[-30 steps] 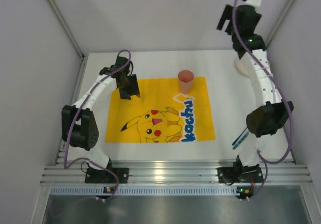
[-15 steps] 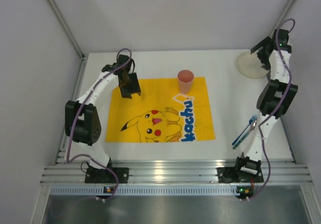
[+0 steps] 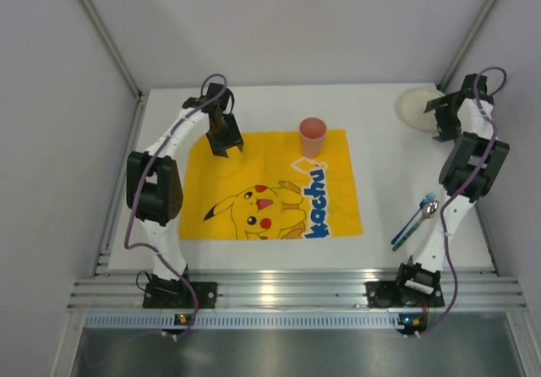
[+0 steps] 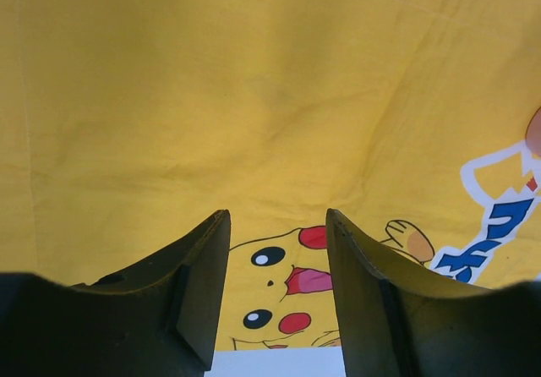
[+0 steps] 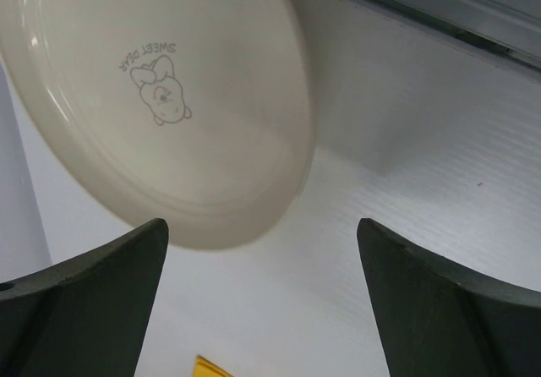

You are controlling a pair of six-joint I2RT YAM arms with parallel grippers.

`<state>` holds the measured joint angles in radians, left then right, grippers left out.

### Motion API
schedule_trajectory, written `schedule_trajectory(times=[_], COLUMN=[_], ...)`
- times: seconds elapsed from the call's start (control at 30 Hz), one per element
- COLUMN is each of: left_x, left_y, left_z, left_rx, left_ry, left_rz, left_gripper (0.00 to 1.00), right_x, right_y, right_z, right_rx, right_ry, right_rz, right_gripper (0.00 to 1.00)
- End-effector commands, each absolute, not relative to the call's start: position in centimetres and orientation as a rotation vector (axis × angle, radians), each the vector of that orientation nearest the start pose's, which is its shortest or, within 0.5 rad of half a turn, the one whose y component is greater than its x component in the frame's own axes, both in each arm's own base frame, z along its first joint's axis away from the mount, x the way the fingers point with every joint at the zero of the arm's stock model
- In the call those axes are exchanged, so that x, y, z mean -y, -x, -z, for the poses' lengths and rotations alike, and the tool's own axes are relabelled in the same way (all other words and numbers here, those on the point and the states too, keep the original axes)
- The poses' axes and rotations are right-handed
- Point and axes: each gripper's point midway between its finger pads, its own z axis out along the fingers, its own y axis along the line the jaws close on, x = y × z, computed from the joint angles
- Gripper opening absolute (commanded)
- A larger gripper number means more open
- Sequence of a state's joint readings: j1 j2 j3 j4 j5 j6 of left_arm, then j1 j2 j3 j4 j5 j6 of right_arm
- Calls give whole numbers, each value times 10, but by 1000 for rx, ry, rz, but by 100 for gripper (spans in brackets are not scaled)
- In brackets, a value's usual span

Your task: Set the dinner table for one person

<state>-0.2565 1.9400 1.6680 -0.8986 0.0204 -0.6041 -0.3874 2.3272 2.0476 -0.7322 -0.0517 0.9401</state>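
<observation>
The white dinner table [image 3: 380, 166] carries a yellow Pikachu placemat [image 3: 270, 187] with a pink cup [image 3: 313, 137] upright on its far edge. A cream plate [image 3: 418, 106] lies at the back right corner. My right gripper [image 3: 441, 120] hovers just right of it, wide open and empty. In the right wrist view the plate [image 5: 152, 98] lies beyond the gripper [image 5: 262, 301], nearer its left finger. My left gripper [image 3: 226, 144] is open and empty over the placemat's back left part. Its wrist view shows the gripper [image 4: 275, 292] above the print [image 4: 254, 98].
A blue-handled spoon [image 3: 412, 222] lies on the table at the right, beside the right arm's lower links. Grey walls and metal frame rails close in the table at the back and sides. The yellow mat's corner [image 5: 207, 367] shows low in the right wrist view.
My right arm has swung from high at the back down to the plate at the back right corner. My left gripper has shifted a little toward the back and right over the placemat.
</observation>
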Motion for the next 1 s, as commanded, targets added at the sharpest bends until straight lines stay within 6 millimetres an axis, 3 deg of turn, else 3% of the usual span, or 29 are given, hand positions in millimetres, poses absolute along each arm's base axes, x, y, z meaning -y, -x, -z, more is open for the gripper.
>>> schedule_trajectory(times=[0.0,0.23,0.43,0.53,0.57,0.77,0.83,0.87,0.9,0.97], left_x=[139,147,154,156,158,158,158,157,157,158], left_y=[-427,-443,-441,-434,-430,-415,-412,-409,-407,-405], left_z=[-114,-112,-112,-111,-111,-117,-121,-119,-123,-128], left_rx=[-2716,-2734,-2740,-2753,-2763,-2756,-2744,-2749,-2740,-2727], left_ry=[520,559,662,706,715,826,844,850,852,848], left_rz=[271,285,316,287,279,264,266,261,269,280], left_gripper=[54,54,54,54,54,54,54,54,54,54], right_x=[176,181,189,194,195,198,197,195,194,191], right_y=[-544,-566,-572,-577,-579,-591,-596,-597,-599,-603], right_z=[-94,-75,-71,-67,-61,-61,-55,-50,-49,-52], right_rx=[-2003,-1984,-1948,-1947,-1951,-1961,-1973,-1982,-1981,-1982], right_ry=[-1596,-1596,-1598,-1590,-1591,-1537,-1519,-1516,-1509,-1480], right_rz=[-306,-332,-303,-294,-292,-317,-321,-326,-340,-346], right_gripper=[94,90,78,67,57,34,21,6,0,0])
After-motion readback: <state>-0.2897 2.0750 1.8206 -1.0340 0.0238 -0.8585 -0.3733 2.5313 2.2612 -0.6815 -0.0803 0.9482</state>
